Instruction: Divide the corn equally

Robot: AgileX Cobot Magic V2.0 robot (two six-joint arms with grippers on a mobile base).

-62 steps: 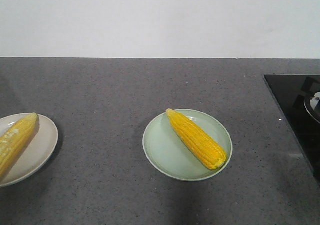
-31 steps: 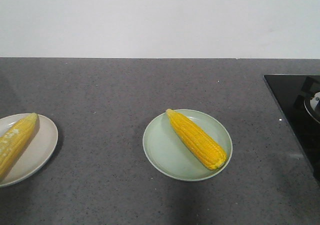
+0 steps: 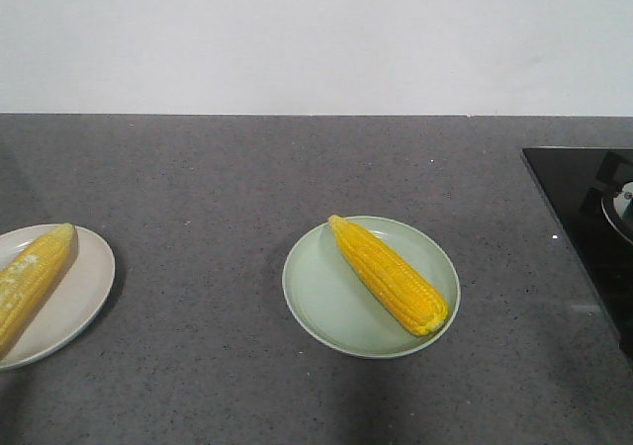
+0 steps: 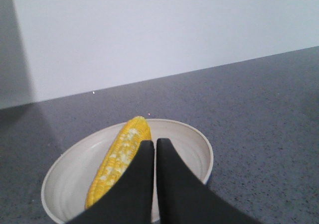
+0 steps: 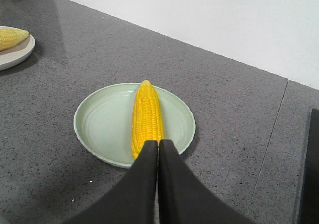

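Ahead of the left gripper (image 4: 149, 149), black jaws pressed together on nothing: round cream ceramic plate (image 4: 197, 144) holding one pale yellow husked corn cob (image 4: 122, 159). Ahead of the right gripper (image 5: 158, 149), jaws likewise pressed together, empty: round pale green plate (image 5: 99, 127) bearing one bright yellow tapered cob (image 5: 146, 117). Judgement: one cob per plate, so shares appear equal; no further cobs in view. Rightmost: glossy black cooktop (image 3: 579, 208), well apart. Grey speckled counter (image 3: 218, 178); nothing obstructs.

place: kitchen | evidence: grey speckled worktop (image 3: 198, 168), black glass hob (image 3: 584, 227) inset, plates (image 3: 326, 307), white wall (image 3: 297, 40)
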